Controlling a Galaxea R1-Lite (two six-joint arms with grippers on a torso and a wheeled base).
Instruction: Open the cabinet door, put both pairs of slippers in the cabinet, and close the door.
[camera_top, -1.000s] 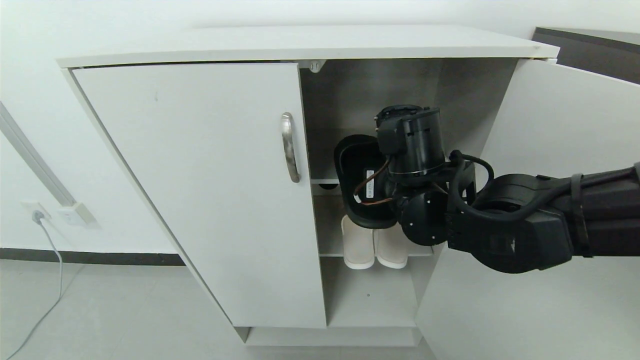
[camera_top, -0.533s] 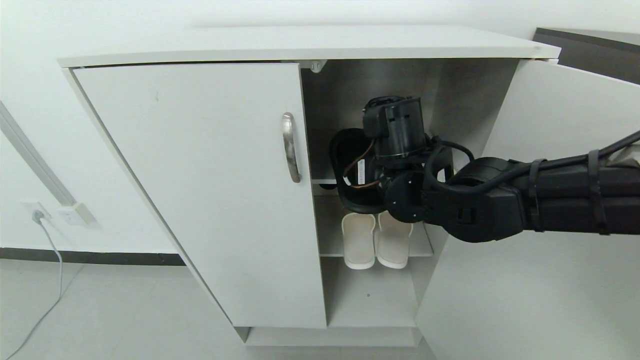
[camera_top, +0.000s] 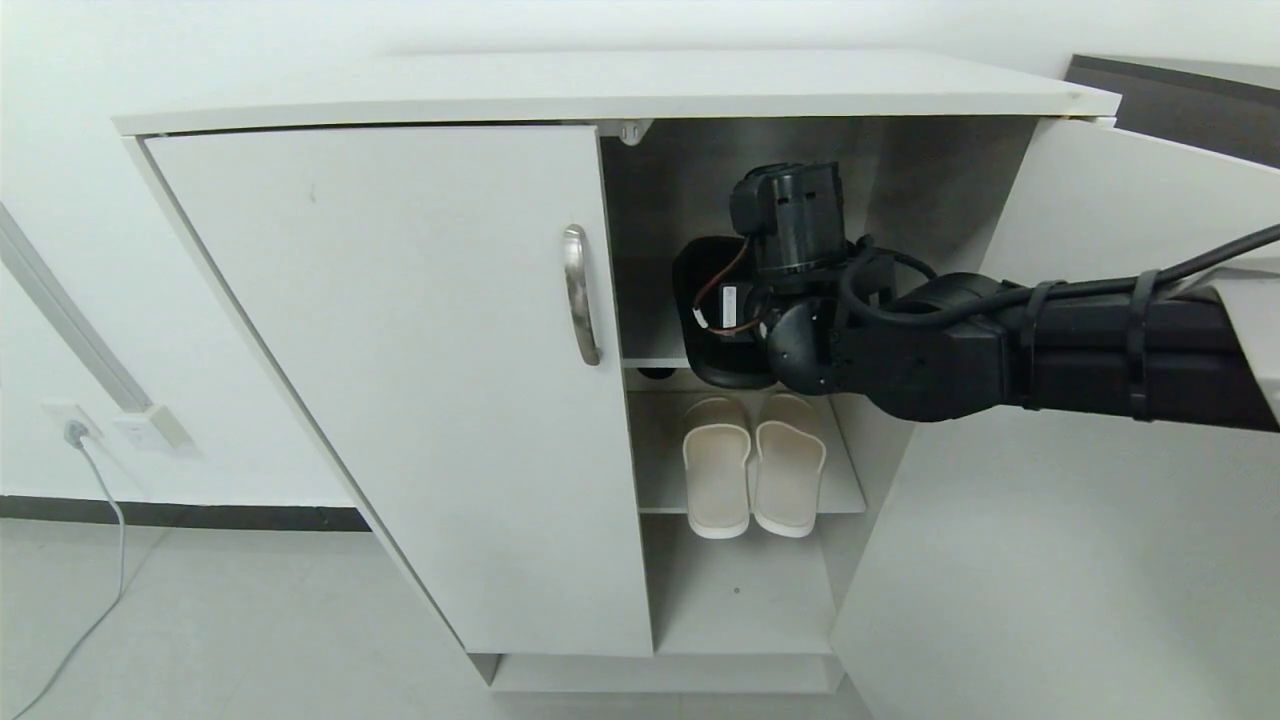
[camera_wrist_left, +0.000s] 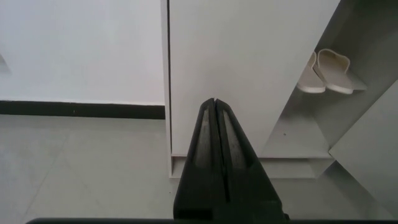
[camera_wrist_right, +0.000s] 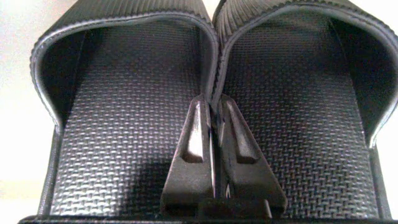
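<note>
The black slippers (camera_wrist_right: 124, 124), judged light and flexible, are pinched at their touching inner strap edges by the closed right end effector (camera_wrist_right: 213, 106).

No readable text — the small white label (camera_top: 728, 306) beside the black slippers (camera_top: 703, 285) is too small to make out.

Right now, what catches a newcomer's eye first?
The right gripper, jaws pinched on the black slippers, holds them inside the open cabinet at the upper shelf. White slippers sit side by side on the shelf below.
</note>
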